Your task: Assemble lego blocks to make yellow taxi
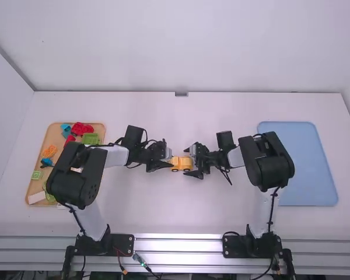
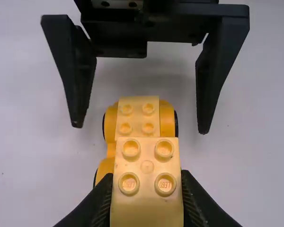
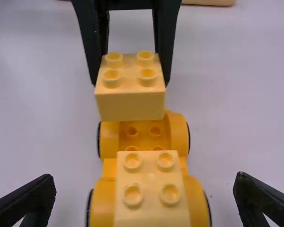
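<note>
- Your left black two-finger gripper (image 3: 129, 80) pinches a square yellow plastic block with four studs (image 3: 130, 105), above the left end of the car.
- Your right black two-finger gripper (image 2: 140, 126) is spread, its fingers apart on the near and far sides of the car's right end, pinching nothing.
- Between them, the yellow wheeled base (image 3: 110, 137) sits on the white table (image 1: 163, 216); a second yellow studded block (image 3: 151, 189) rests on its right end.
- You probably face the seating of the held block next. Any skew in its pinch could leave studs catching on one side and the block cocked.
- With the right fingers unclosed, nothing braces the base: a sideways push could roll it right on its wheels.
- If you close the right fingers off-centre, they could nudge the base near or far, or twist it out of line.
- Press too low and the left fingertips may strike the raised wheel arches first, stopping the block short or making it slip upward in the pinch.
</note>
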{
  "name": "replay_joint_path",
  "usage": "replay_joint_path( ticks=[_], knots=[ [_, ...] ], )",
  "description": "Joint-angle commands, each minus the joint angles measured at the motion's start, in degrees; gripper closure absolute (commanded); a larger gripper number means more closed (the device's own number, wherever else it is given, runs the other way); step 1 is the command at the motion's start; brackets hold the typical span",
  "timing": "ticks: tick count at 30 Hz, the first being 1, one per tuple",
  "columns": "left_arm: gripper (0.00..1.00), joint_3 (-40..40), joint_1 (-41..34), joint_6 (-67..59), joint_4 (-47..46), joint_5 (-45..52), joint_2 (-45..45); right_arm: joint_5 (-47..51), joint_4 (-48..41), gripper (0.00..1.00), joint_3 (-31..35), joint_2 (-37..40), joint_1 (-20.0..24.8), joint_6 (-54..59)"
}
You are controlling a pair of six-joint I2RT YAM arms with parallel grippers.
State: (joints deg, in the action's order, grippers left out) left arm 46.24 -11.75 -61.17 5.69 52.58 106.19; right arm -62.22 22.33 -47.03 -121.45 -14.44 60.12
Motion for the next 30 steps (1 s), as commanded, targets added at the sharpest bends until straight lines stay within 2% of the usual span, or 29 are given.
replay_joint_path(
  ticks=[1, 4, 7, 8, 10, 11, 15, 16, 17, 22, 30],
  knots=[
    [0.95, 0.1, 0.2, 1.1, 0.9, 0.5, 1.8, 1.5, -0.1, 0.01, -2.0, -1.7, -0.7, -0.4],
    [0.95, 0.1, 0.0, 4.5, 4.8, 0.7, 4.0, 3.0, -0.1, 0.0, -3.1, -2.9, -1.2, -1.6],
    [0.96, 0.1, -0.7, 4.7, 5.6, 0.9, 4.5, 4.5, -0.1, 0.11, -3.2, -3.6, -1.9, -1.6],
    [0.96, 0.1, -0.7, 4.7, 5.6, 0.9, 4.5, 4.5, -0.1, 0.11, -3.2, -3.6, -1.9, -1.6],
    [0.97, 0.1, -1.1, 2.7, 5.5, 0.7, 4.5, 6.0, -0.1, 0.22, -3.2, -3.7, -2.2, -1.6],
    [0.98, 0.1, -1.1, 2.8, 5.5, 0.6, 4.5, 6.1, -0.1, 0.23, -3.2, -3.7, -2.2, -1.6],
    [0.98, 0.1, -1.3, 3.4, 5.5, 0.5, 4.5, 6.2, -0.1, 0.39, -3.1, -3.7, -2.0, -1.6],
    [0.98, 0.1, -1.4, 4.0, 5.6, 0.4, 4.5, 6.4, -0.1, 0.41, -3.1, -3.7, -2.0, -1.6],
    [0.98, 0.1, -1.6, 4.8, 5.9, 0.2, 4.5, 6.7, -0.2, 0.5, -3.1, -3.7, -2.0, -1.6],
    [0.95, 0.1, -1.5, 7.8, 7.1, 0.4, 4.5, 6.6, -0.3, 0.58, -3.0, -3.7, -2.0, -1.6],
    [0.93, 0.1, -1.8, 8.7, 7.1, 0.3, 4.5, 7.0, -0.5, 0.58, -3.0, -3.7, -2.5, -2.0]
  ],
)
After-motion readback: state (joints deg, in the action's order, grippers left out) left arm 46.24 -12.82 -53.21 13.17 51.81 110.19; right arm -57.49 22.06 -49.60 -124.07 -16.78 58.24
